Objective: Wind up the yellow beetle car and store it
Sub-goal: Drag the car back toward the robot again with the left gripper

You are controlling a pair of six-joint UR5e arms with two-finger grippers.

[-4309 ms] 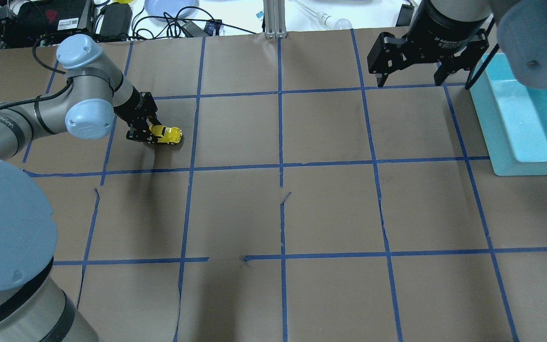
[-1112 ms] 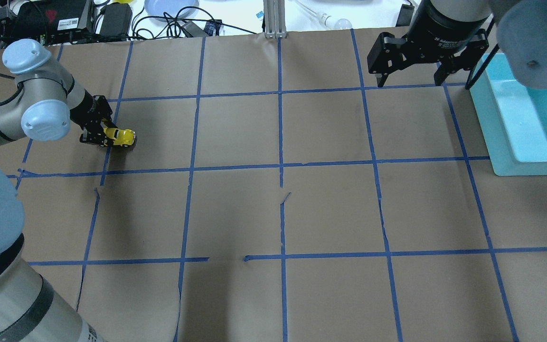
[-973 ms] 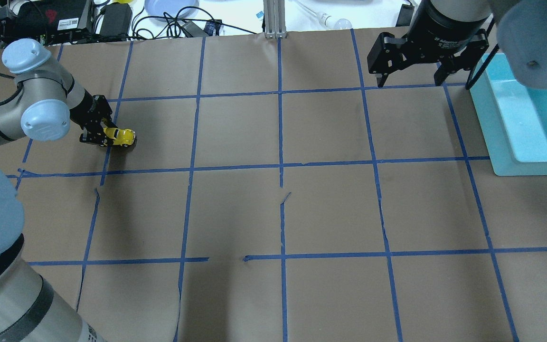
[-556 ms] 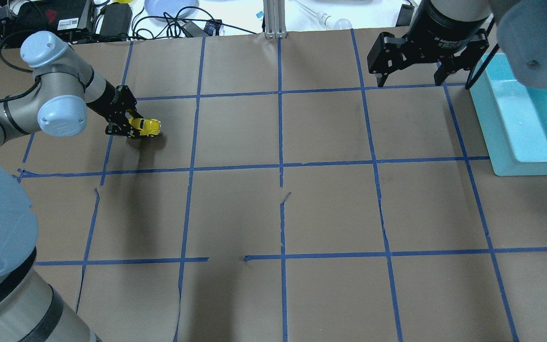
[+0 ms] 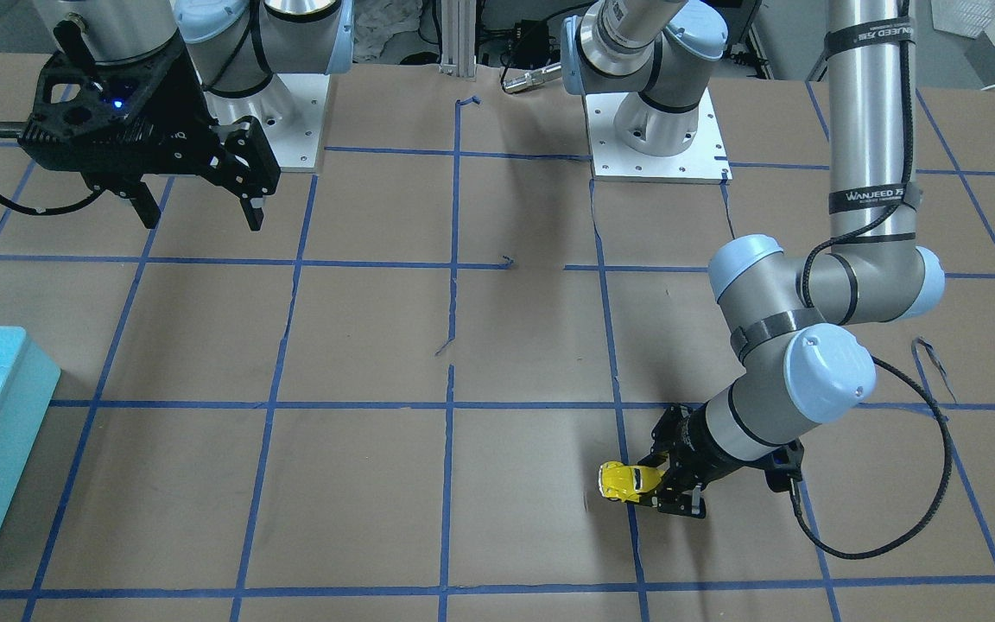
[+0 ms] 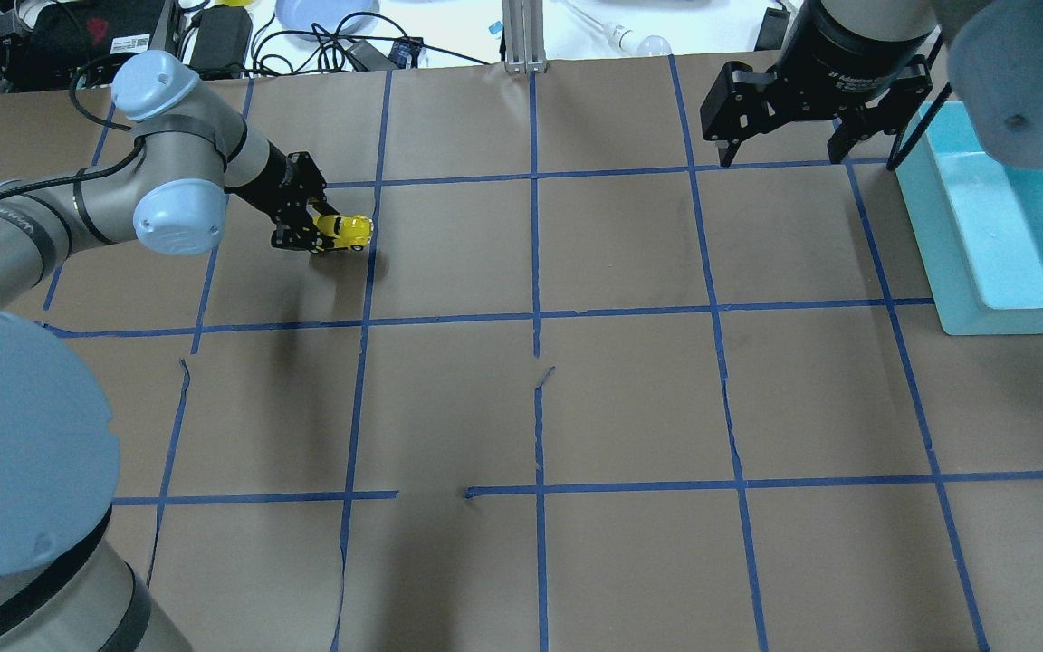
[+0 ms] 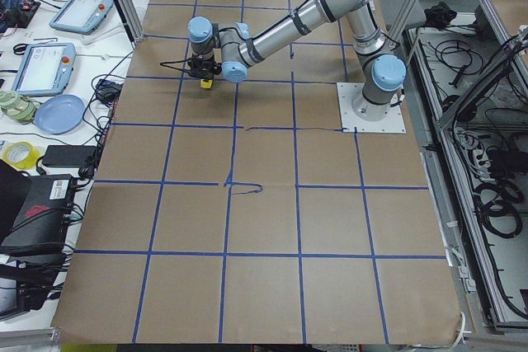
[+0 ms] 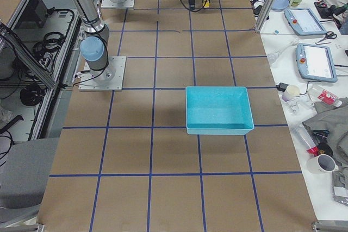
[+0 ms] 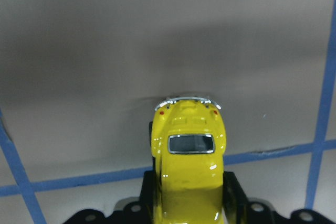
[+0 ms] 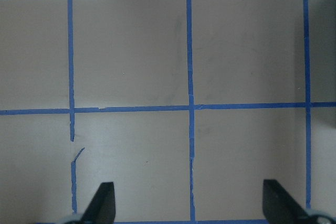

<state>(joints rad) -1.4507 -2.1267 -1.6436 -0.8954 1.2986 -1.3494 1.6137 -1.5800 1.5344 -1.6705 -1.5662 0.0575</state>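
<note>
While the left gripper [image 6: 315, 237] clamps the car [image 6: 344, 232] by its sides, the toy sits at 10 o'clock from the middle of the table [image 6: 630, 398] in the overhead view, just beside a tape line [image 6: 366, 276]. I cannot tell whether its wheels touch the paper. Farther off, at 2 o'clock, the right gripper [image 6: 782, 149] hangs with its fingers spread wide and nothing between them. The bin [image 6: 956, 263] lies at its 3 o'clock.

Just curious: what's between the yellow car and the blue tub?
Nothing. Overhead view shows only bare taped paper between the yellow car and the blue tub.
</note>
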